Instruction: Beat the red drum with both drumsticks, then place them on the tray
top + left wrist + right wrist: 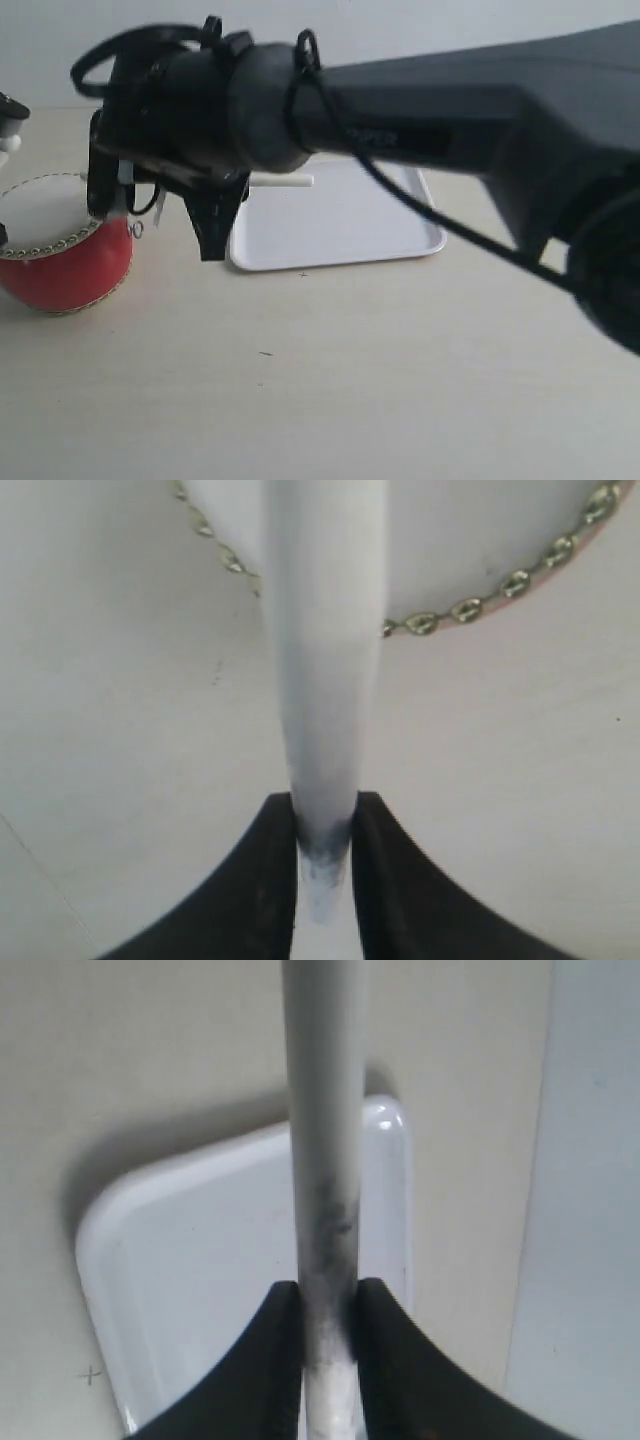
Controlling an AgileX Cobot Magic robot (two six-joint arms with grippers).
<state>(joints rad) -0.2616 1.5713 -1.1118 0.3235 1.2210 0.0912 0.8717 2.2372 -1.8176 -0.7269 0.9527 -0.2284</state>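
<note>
The red drum [62, 262] with its cream skin stands at the left of the table. The white tray [340, 230] lies to its right. My right gripper [214, 240] hangs between them, shut on a drumstick [288, 183] that sticks out over the tray. In the right wrist view the gripper [328, 1290] grips that drumstick [322, 1110] above the tray [200, 1250]. My left gripper [325, 805] is shut on the other drumstick [325, 660], which reaches over the drum's studded rim [470, 608] onto the skin [480, 530]. That stick's tip is out of view.
The right arm's dark body [450, 110] crosses the upper exterior view close to the camera and hides the tray's back edge. A black cable [440, 225] hangs from it. Pale wooden tabletop [330, 380] stretches in front. A white wall [590, 1210] runs behind the tray.
</note>
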